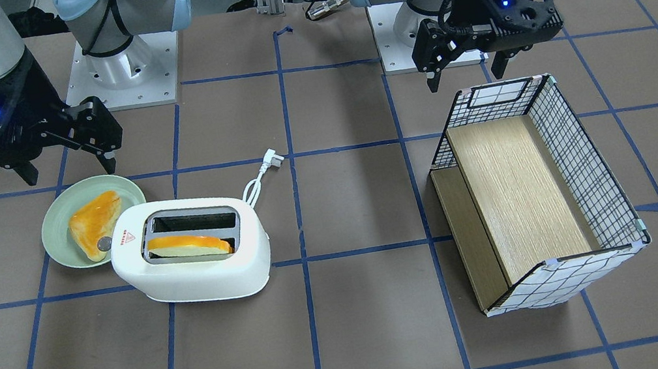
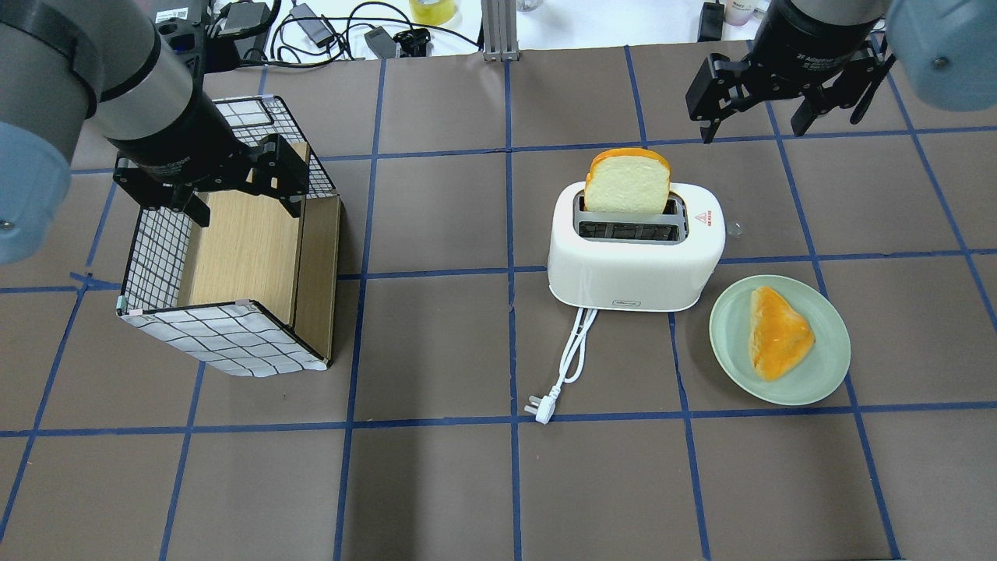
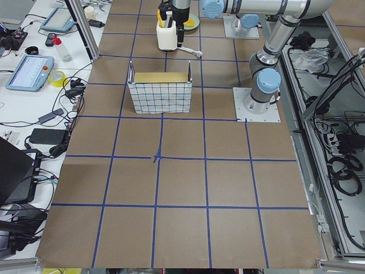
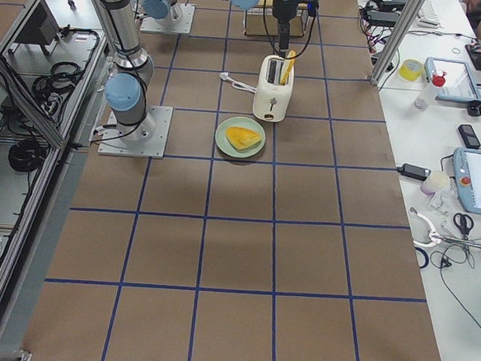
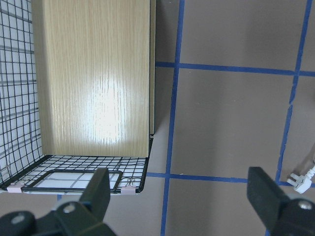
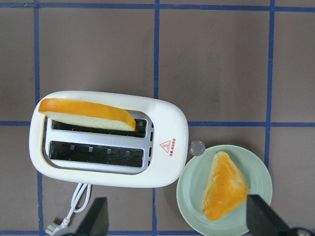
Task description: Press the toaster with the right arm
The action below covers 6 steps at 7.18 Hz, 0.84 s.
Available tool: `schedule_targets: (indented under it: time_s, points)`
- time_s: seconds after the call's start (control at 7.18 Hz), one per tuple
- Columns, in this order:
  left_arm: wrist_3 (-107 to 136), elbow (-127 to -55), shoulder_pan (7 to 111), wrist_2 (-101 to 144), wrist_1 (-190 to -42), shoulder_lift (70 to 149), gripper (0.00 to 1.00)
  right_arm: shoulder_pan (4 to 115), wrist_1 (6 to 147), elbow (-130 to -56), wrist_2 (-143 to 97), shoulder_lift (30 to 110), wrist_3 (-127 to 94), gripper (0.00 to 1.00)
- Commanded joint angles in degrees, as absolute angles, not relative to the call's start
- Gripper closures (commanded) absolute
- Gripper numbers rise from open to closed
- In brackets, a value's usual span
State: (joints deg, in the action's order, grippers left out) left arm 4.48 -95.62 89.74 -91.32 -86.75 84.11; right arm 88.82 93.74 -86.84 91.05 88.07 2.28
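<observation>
Right gripper spread wide, empty, beyond the white toaster. Looks light, rigid, slick; probably skids unless pressed straight down at its end's grey knob.

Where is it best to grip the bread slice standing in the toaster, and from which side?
Probably the upper part of the bread slice, which sticks out above the toaster. Come down from above, with one finger on each flat face: it stands upright inside, so only its top is free.
</observation>
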Motion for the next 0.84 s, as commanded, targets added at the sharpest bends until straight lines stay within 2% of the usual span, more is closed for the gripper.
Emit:
schedule_targets:
  time_s: [0.0,0.7]
  points:
    - [4.48,-95.62,89.74,-91.32,-86.75,84.11,0.00,88.86,93.87,-86.84,90.88,87.98,2.29,0.00]
    - [4.48,-95.62,89.74,-91.32,-86.75,84.11,0.00,88.59,94.48,-86.84,90.62,87.71,2.55,0.00]
